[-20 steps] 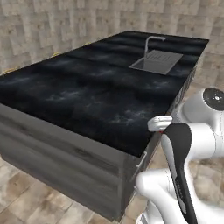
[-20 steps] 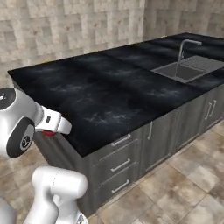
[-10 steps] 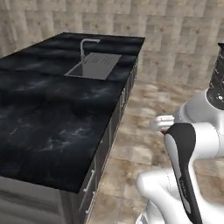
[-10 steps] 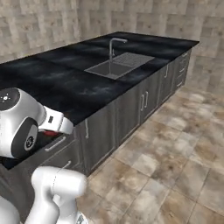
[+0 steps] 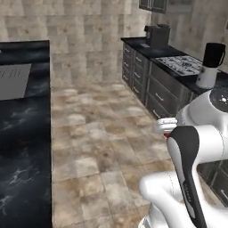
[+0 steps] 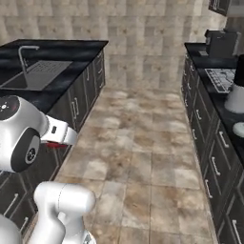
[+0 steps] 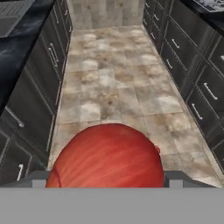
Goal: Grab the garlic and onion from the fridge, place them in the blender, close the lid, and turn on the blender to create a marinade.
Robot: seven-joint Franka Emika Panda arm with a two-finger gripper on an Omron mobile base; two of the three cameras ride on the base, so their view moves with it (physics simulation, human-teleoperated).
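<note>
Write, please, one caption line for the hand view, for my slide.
Red onion held in the jaws, above a tiled kitchen aisle between two rows of dark cabinets.

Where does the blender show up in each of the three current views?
Left base view: blender at the upper right, on the right-hand counter.
Right base view: cut by the right edge, on that same counter.
Hand view: I can't make it out.
Shared landmark: the stovetop just beyond it.
</note>
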